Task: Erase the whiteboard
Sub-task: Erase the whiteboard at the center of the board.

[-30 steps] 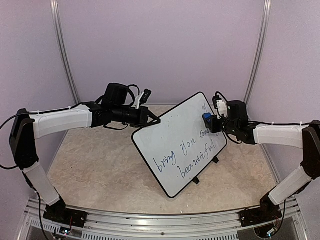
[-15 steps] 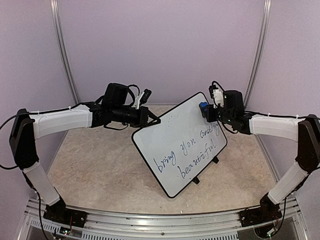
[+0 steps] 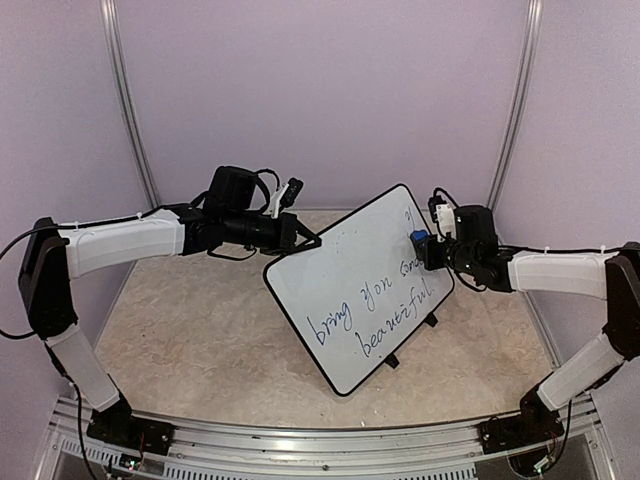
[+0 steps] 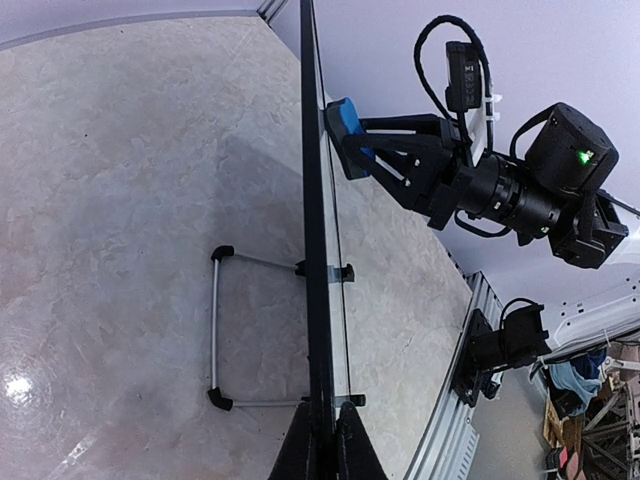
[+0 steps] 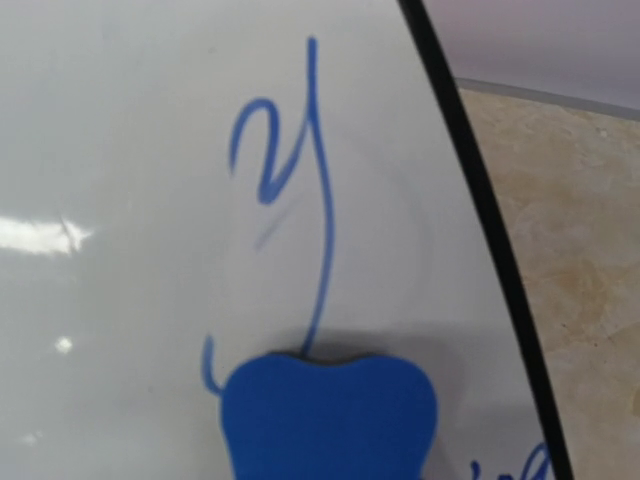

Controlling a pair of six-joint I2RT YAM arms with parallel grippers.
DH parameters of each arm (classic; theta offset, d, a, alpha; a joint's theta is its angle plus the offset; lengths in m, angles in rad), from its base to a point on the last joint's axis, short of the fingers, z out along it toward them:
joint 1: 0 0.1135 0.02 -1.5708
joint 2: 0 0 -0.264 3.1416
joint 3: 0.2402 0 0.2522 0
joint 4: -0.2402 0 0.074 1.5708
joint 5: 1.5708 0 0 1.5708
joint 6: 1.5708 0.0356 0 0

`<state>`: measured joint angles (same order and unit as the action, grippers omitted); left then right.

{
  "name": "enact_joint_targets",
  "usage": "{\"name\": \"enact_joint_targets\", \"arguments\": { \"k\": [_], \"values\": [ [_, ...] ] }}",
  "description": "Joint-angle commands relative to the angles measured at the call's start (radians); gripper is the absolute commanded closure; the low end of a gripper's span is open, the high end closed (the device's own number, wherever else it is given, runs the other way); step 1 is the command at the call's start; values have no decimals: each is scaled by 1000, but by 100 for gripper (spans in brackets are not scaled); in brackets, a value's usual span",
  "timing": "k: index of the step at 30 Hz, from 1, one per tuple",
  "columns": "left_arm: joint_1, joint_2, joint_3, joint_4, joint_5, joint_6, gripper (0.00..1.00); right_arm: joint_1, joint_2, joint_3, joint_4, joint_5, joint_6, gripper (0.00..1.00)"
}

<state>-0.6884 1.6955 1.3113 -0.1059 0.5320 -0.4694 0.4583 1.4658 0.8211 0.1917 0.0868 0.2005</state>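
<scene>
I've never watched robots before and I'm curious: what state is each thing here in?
Whiteboard: propped up at a tilt, blue writing on it, not erased.
Blue eraser: held at a tilt against the whiteboard's written face.
Left gripper: shut on the whiteboard's rim.
Right gripper: shut on the blue eraser.

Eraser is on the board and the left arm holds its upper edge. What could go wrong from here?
1. The left pincer grips only the thin rim of the tilted whiteboard; a hard push from the eraser could twist or slip it.
2. The eraser sits close to the board's right edge; the right pincer might run off it.
3. Faint smearing shows beside the blue writing, so passes may leave streaks.
</scene>
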Motion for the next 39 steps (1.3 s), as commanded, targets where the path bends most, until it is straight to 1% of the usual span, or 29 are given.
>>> {"name": "enact_joint_targets", "arguments": {
  "k": [1,9,13,17,21,25,29,33,39],
  "values": [
    [-48,-37,3,37,117,88,100,-9,34,32,-58,-19,-9,74],
    [-48,-35,3,32,115,92,100,-13,131,214,-81,-24,-39,74],
    [-46,-35,3,32,118,92,100,-16,165,278,-99,-30,-46,74],
    [-43,-37,3,32,119,92,100,-17,158,251,-100,-41,-40,74],
    [-43,-37,3,36,121,88,100,-17,110,142,-80,-51,-16,74],
    [-45,-36,3,37,125,86,100,-17,46,33,-70,-24,-4,74],
    [-46,-39,3,38,122,86,100,-21,10,-19,-66,-16,2,74],
    [-48,-39,2,38,121,86,100,-30,29,14,-63,-23,-2,74],
    [-49,-34,2,36,119,89,100,-47,115,141,-57,-46,-15,74]
  ]
}}
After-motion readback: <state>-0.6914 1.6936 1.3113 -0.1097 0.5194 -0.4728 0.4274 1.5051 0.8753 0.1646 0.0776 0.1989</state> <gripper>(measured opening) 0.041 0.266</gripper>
